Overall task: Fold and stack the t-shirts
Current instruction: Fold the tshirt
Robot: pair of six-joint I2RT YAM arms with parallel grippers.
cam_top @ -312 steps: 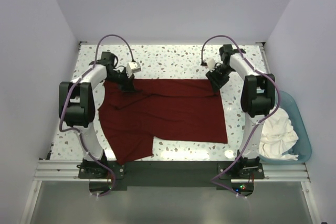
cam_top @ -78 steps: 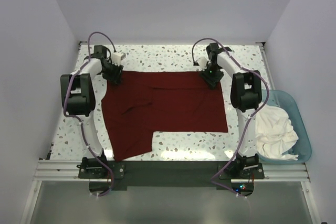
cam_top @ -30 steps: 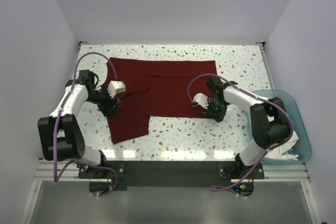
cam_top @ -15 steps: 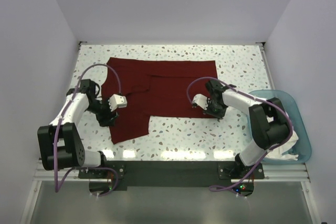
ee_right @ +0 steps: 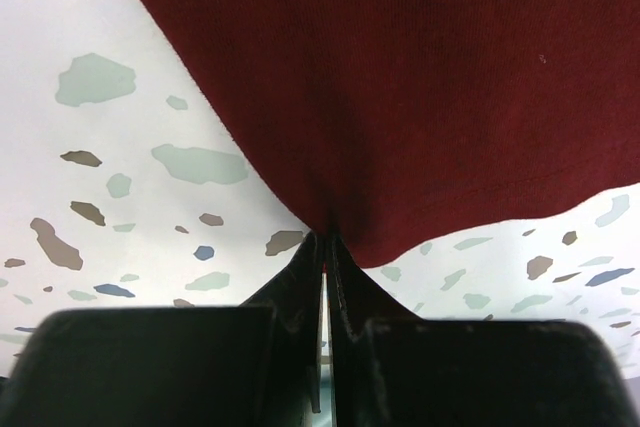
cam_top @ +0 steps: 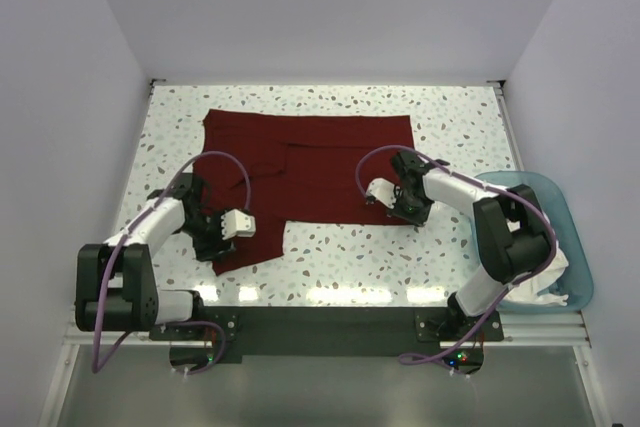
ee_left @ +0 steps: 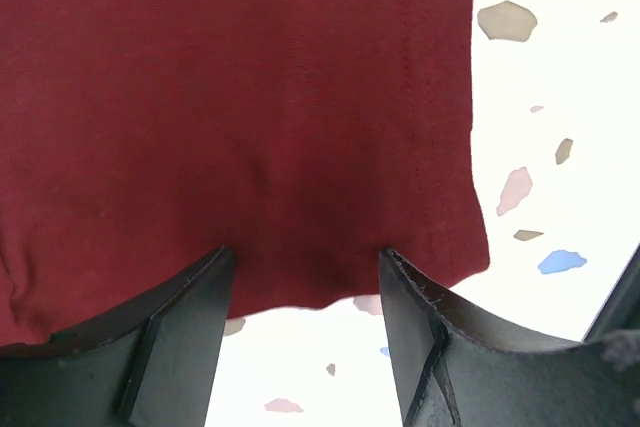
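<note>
**A:** Across the table (cam_top: 460,117), from its middle out toward 12 o'clock, the maroon t-shirt (cam_top: 320,162) lies flat. How much of the job would you call done?

**B:** Very little, I judge. It is laid out, with one flap reaching down toward 7 o'clock, and its far side is already folded over toward the middle. Nothing is stacked anywhere.

**A:** And the other one?

**B:** The white t-shirt (cam_top: 552,282) sits crumpled in the tub (cam_top: 586,285), off the table at about 4 o'clock. It looks untouched, so a whole second shirt is left to do.

**A:** What are the arms doing?

**B:** The right gripper (cam_top: 408,209) is at roughly 4 o'clock on the near hem. Its wrist view shows the jaws pressed together with a pinch of maroon cloth caught between them (ee_right: 325,242).

**A:** The left?

**B:** The left gripper (cam_top: 208,240) is at 8 o'clock, on the corner of that flap. Its jaws stand apart, one to either side of the cloth's edge (ee_left: 305,267), and nothing is clamped.

**A:** So another fold is being set up?

**B:** That is my reading: one corner is gripped and the other is about to be. Further folds, the white shirt and the stacking all remain.
</note>
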